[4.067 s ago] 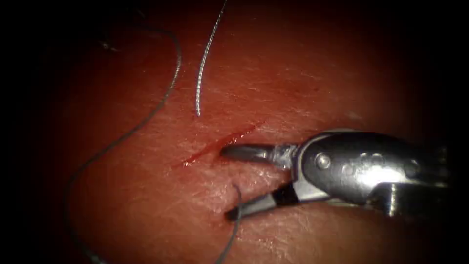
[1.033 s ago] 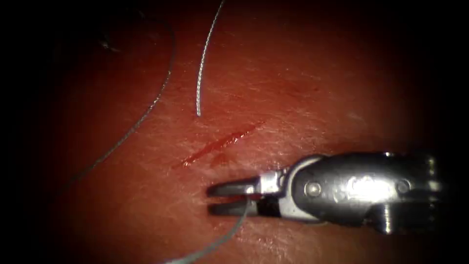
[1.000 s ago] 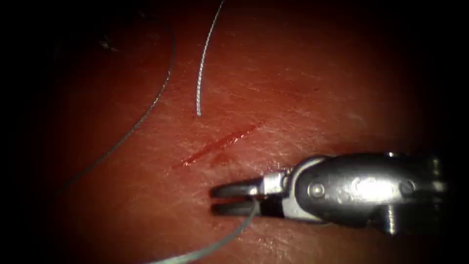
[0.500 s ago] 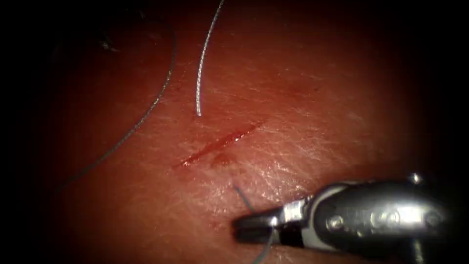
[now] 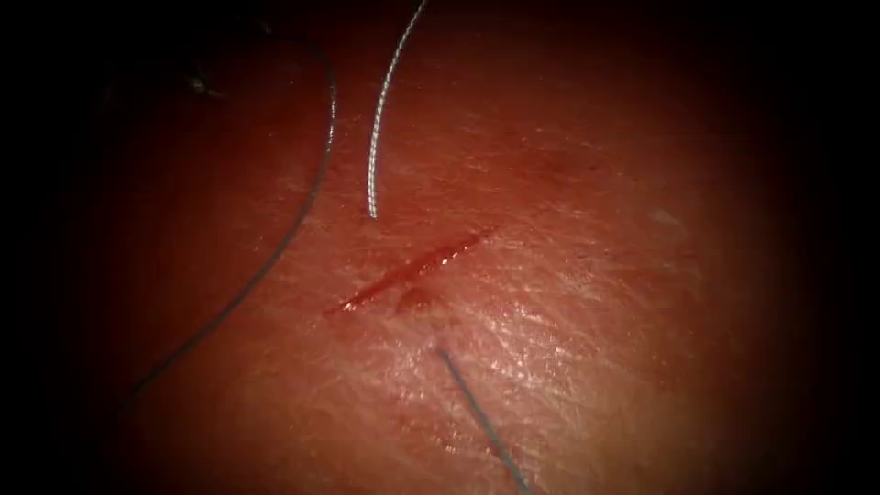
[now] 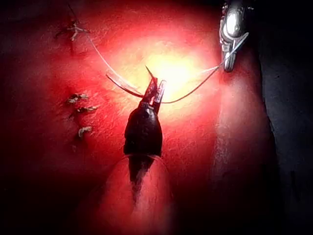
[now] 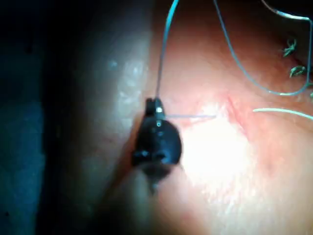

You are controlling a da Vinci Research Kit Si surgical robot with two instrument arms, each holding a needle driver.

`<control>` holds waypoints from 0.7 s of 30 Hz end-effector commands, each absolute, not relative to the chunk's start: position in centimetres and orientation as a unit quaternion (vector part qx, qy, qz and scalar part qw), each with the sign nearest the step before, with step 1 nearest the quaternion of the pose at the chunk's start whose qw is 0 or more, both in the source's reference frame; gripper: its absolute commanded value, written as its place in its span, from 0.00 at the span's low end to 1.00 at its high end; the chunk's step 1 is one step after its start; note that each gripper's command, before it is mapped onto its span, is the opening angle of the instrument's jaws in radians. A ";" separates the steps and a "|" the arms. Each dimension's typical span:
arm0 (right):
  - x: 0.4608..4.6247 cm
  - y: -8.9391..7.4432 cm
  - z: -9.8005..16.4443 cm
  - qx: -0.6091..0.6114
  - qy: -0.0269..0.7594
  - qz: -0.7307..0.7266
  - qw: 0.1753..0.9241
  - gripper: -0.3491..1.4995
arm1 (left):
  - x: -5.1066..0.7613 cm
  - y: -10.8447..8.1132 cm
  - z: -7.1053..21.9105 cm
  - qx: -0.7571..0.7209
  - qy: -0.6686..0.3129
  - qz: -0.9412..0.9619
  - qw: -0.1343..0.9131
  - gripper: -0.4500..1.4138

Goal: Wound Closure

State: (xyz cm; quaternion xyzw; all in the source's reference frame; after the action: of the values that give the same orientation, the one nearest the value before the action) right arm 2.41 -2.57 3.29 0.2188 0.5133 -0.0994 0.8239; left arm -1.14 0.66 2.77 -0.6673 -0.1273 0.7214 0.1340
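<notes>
right end effector [image 7: 155, 105] clamped on thin taut thread [image 5: 477, 417], left end effector [image 6: 154, 91] gripping curved needle [image 6: 124, 85]

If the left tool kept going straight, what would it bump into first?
Likely bare tissue, though depth is unclear. The left tool holds the needle near its back end, tip free of the tissue; the right tool holds thread.

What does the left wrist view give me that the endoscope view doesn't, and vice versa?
Left wrist view: the left tool with the curved needle at its tip, the right tool holding the thread, and older stitches. Endoscope view: the cut and the thread passing into the skin on both sides of it. Both: the tissue and thread across it.
</notes>
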 end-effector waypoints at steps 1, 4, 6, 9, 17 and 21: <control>2.54 -2.7 3.2 0.252 0.529 -0.096 0.805 0.00 | -1.19 0.6 2.8 -0.668 -0.129 0.721 0.135 0.00; 2.56 -2.7 3.1 0.286 0.553 -0.107 0.775 0.00 | -1.18 0.6 2.8 -0.668 -0.129 0.721 0.134 0.00; 2.55 -2.6 3.1 0.258 0.558 -0.094 0.783 0.32 | -1.17 0.6 2.8 -0.668 -0.129 0.721 0.134 0.00; 2.48 -2.3 3.1 0.201 0.558 -0.042 0.804 0.89 | -1.15 0.6 2.8 -0.668 -0.130 0.720 0.134 0.00; 2.10 -1.9 3.4 0.160 0.541 0.032 0.825 0.99 | -0.97 0.5 2.8 -0.665 -0.131 0.723 0.134 0.00; 2.16 -1.8 3.5 0.146 0.538 0.040 0.829 0.99 | -0.94 0.5 2.7 -0.664 -0.130 0.724 0.135 0.00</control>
State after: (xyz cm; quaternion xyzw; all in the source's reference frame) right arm 2.13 -1.77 3.52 0.1427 0.5349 0.0457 0.8315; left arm -0.88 0.56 2.66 -0.6633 -0.1271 0.7250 0.1350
